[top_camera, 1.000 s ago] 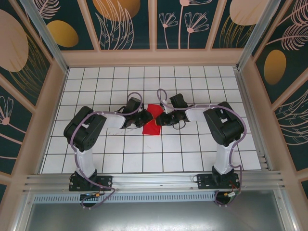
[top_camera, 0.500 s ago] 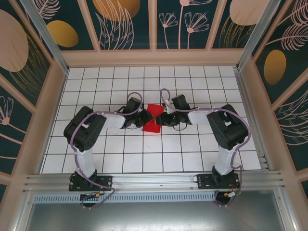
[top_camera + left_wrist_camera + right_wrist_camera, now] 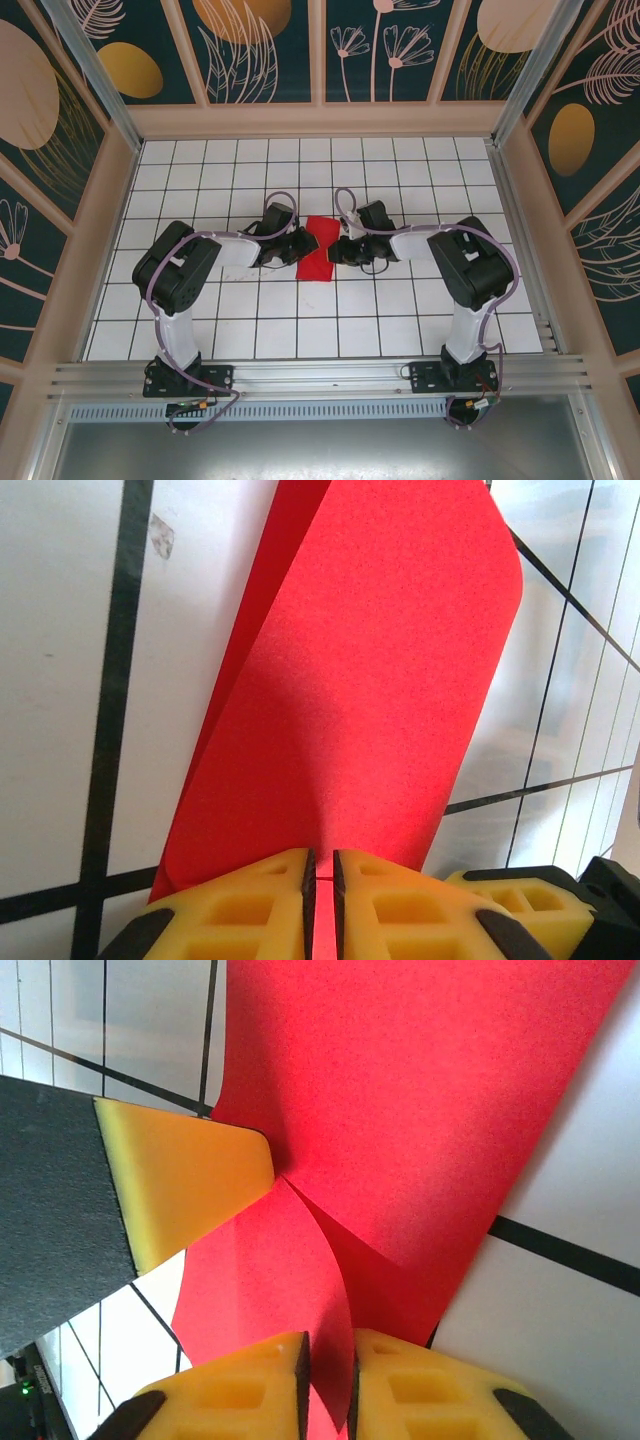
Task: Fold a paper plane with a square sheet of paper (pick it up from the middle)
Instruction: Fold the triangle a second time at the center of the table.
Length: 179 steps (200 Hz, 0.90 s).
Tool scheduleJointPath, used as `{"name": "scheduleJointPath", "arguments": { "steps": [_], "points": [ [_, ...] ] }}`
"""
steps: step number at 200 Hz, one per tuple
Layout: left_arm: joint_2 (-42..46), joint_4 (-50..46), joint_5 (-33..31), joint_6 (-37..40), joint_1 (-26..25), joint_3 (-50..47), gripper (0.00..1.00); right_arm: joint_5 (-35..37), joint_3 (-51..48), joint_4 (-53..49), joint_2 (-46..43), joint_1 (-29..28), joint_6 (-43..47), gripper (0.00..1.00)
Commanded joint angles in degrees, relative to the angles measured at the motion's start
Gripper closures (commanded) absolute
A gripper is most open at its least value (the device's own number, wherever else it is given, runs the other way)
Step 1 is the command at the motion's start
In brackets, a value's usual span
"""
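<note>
1. Pressing on the red paper sheet (image 3: 380, 660), the left gripper (image 3: 321, 865) has its fingers slightly apart. Only a thin red sliver shows in the slit between them. This is probably an anchor, so the sheet cannot slide while the other arm works.
2. The sheet runs away from those fingers doubled over, a second layer peeking out on its left side. It sits on the white tiled table (image 3: 200, 330), between the two grippers.
3. The right gripper (image 3: 330, 1350) has its fingers close on either side of a curled, upright flap. I cannot tell whether they squeeze it or merely bracket it.
4. Beyond the right fingers, up and to the left, a yellow finger (image 3: 190, 1175) of the left arm touches the paper where the creases meet. It likely pins the fold's pivot.
5. My read is a corner fold in hand, with no dart shape yet.
</note>
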<state>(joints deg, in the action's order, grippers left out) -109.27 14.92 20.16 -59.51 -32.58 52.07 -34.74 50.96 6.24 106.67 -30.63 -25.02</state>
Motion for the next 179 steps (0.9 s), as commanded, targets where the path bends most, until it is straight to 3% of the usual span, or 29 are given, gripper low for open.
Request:
{"name": "scheduleJointPath", "arguments": {
  "steps": [1, 38, 70, 104, 127, 179],
  "points": [
    [-1.6, -1.9, -0.7, 1.8, 0.2, -1.3, 0.83, 3.4, -0.6, -1.9, 1.0, -0.4, -0.2, 0.74],
    [-1.7, -1.8, -0.8, 1.9, 0.3, -1.6, 0.83, 9.2, -1.1, -5.0, -5.4, -0.4, -1.4, 0.63],
    [-1.5, -1.5, -0.7, 1.8, 0.2, -1.7, 0.83, 11.7, -2.9, -5.3, -12.6, -0.4, -5.2, 0.62],
    [-1.4, -1.3, -0.6, 1.7, 0.3, -1.8, 0.83, 7.8, -2.5, -1.8, -14.6, -4.8, -9.2, 0.80],
    [-1.2, -1.3, -0.5, 1.8, 0.2, -1.7, 0.83, 9.3, -0.1, -2.8, -12.1, -8.0, -10.6, 0.83],
    [-1.0, -1.2, -0.2, 2.0, 0.3, -2.1, 0.83, 6.9, 2.6, -2.9, -5.8, -8.4, -13.0, 0.87]
  ]
}}
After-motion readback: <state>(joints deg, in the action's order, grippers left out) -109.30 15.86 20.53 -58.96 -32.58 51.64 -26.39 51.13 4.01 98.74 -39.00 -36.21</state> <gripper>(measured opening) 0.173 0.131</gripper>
